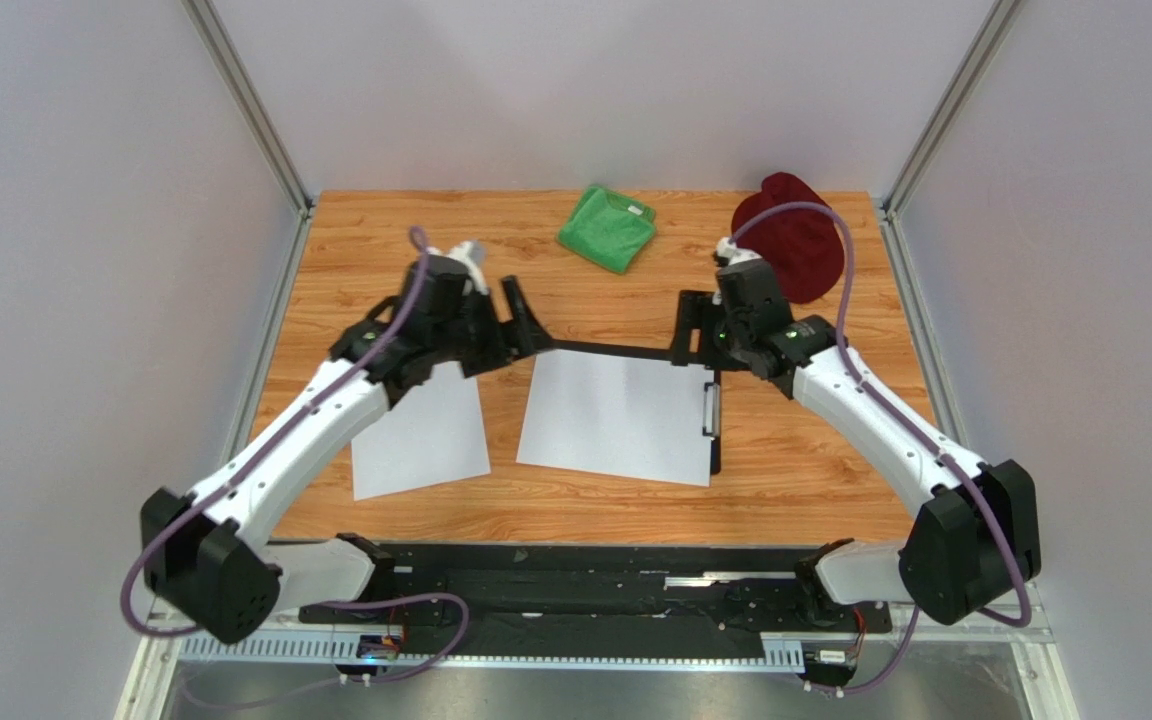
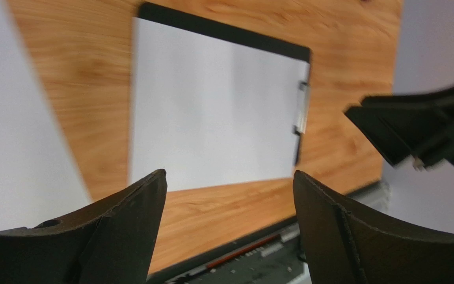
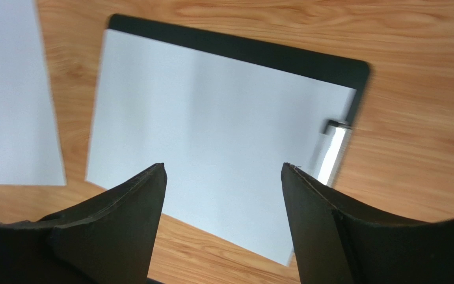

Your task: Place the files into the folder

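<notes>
Between the fingers of the left gripper (image 2: 229, 177) nothing is held: the jaws are spread wide and are carried above the table (image 1: 372, 240). Directly ahead of these fingers, in the left wrist view, the folder (image 3: 241, 50) is seen lying flat on the wood. In the overhead view this gripper is placed at the folder's far left corner.

The right gripper (image 3: 223, 168) is likewise spread wide and empty. It is positioned at the far right corner of the folder, so that the two grippers face each other along the board's far long edge. Both pairs of fingers are shown by the wrist views to be raised above the board, not touching it.

Most of the folder is covered by a white sheet (image 3: 211, 124) lying on it. Only a black strip along the far edge and a narrow margin at the clip end are left exposed. The silver clip (image 3: 333, 151) is borne on the short edge toward the right arm, and the sheet's edge reaches it. Whether the sheet is caught beneath the clip cannot be determined.

A second sheet (image 1: 420, 435) is found on bare wood to the left of the folder, near it but apart from it, and is partly overlain in the overhead view by the left arm. Well beyond the grippers, near the far edge of the table, a green cloth (image 1: 608, 227) is shown at centre and a dark red hat (image 1: 796, 225) toward the right corner.
</notes>
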